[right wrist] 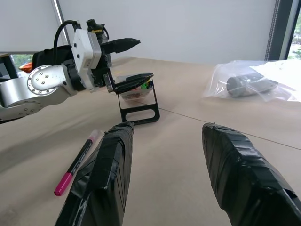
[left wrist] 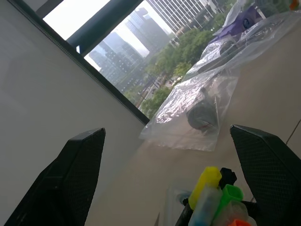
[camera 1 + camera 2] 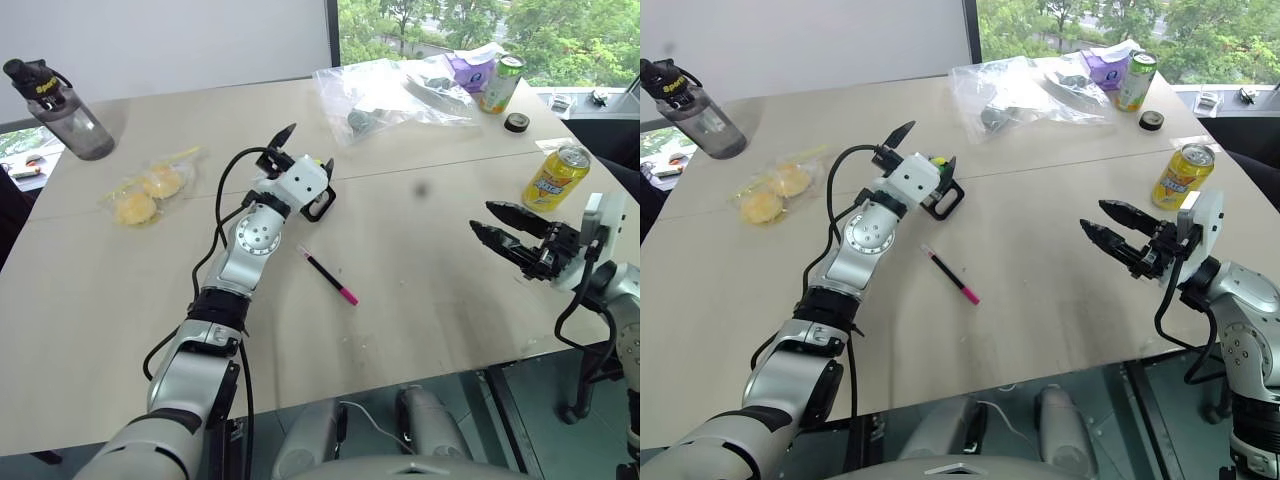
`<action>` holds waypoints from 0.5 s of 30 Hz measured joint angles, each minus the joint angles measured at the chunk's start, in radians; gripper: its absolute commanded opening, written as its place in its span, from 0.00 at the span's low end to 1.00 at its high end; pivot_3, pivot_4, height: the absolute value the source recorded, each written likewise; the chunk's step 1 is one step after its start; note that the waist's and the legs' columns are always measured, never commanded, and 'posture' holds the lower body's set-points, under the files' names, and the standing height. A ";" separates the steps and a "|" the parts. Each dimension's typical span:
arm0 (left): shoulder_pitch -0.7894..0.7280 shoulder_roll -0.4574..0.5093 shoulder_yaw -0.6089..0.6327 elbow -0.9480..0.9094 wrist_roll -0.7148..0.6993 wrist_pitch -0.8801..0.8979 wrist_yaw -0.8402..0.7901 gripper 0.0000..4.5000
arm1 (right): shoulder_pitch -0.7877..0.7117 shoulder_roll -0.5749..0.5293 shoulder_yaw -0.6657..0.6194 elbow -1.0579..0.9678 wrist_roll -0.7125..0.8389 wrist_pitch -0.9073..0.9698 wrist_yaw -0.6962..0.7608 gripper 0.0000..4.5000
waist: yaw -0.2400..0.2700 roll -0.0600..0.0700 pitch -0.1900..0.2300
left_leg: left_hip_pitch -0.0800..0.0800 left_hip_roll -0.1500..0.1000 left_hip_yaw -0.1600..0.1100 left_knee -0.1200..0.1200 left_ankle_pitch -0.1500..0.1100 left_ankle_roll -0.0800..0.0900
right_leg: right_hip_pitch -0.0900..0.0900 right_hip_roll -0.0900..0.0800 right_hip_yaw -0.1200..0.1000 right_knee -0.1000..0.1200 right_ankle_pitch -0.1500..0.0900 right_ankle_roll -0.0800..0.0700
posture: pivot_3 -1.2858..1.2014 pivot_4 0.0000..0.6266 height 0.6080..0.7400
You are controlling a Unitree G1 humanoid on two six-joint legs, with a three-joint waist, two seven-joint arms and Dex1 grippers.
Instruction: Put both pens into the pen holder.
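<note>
Our left pincer (image 3: 305, 150) stood spread above the pen holder (image 3: 320, 203); the right pincer (image 3: 492, 222) hung part-open, empty. We judged the pink-ended pen (image 3: 328, 275), lying on the counter (image 3: 420, 290), needed a mid-barrel grasp.

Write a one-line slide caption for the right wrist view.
Open right gripper faces the pink-tipped pen lying on the table, while the open left gripper hovers over the pen holder.
</note>
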 measured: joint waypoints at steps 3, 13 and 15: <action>0.003 0.000 0.001 0.000 -0.007 0.003 -0.007 0.99 | 0.000 0.000 0.000 0.000 -0.001 -0.003 0.000 0.56 | 0.000 0.000 0.000 | 0.000 0.000 0.000 0.000 0.000 0.000 | 0.000 0.000 0.000 0.000 0.000 0.000 | 0.52 0.24 1.00; 0.118 0.013 -0.013 -0.315 -0.148 -0.006 -0.222 0.99 | 0.010 -0.019 0.006 0.000 0.002 -0.002 0.005 0.56 | 0.000 0.000 0.000 | 0.000 0.000 0.000 0.000 0.000 0.000 | 0.000 0.000 0.000 0.000 0.000 0.000 | 0.52 0.24 1.00; 0.166 0.008 -0.015 -0.423 -0.212 0.075 -0.279 0.99 | 0.021 -0.026 0.010 -0.002 0.002 -0.002 0.009 0.56 | -0.001 0.000 -0.001 | 0.000 0.000 0.000 -0.001 0.000 0.000 | 0.000 0.000 0.001 0.000 0.000 0.000 | 0.52 0.24 1.00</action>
